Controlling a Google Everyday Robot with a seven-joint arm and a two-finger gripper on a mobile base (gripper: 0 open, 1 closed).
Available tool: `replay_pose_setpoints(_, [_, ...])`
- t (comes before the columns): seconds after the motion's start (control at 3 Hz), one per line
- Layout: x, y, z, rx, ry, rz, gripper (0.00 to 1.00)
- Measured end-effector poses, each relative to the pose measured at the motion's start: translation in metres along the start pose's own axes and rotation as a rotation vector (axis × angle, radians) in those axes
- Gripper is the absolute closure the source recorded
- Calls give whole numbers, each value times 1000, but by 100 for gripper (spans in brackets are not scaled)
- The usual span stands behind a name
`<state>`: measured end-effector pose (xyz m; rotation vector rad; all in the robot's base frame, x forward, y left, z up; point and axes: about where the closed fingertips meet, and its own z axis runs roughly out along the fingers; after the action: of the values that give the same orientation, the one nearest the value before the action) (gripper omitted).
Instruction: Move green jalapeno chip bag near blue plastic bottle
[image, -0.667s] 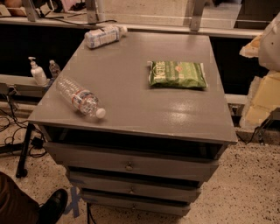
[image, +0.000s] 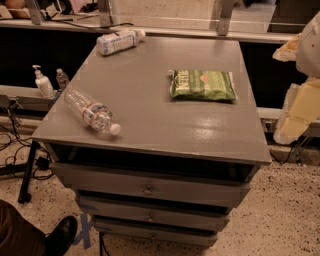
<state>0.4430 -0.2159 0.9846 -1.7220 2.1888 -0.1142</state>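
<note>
Lying right of the cabinet top's middle, the green jalapeno chip bag is well apart from the blue plastic bottle at its far-left corner. The gripper hangs beyond its right edge; it is spread wide open.

no legible text: lettering on green jalapeno chip bag near right edge of desk, and label of blue plastic bottle at far-left corner, unreadable. gripper beyond right edge.

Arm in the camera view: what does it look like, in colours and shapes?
The arm at the right edge is whitish and rounded, with a tan pointed part. Below it, the tool is pale cream, blocky and angular. No cables or markings show.
</note>
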Motion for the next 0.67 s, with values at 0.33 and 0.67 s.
replay_pose_setpoints(0.33, [-2, -18, 9, 51, -50, 39, 0])
replay_pose_setpoints(0.67, [-12, -67, 26, 159, -147, 122, 0])
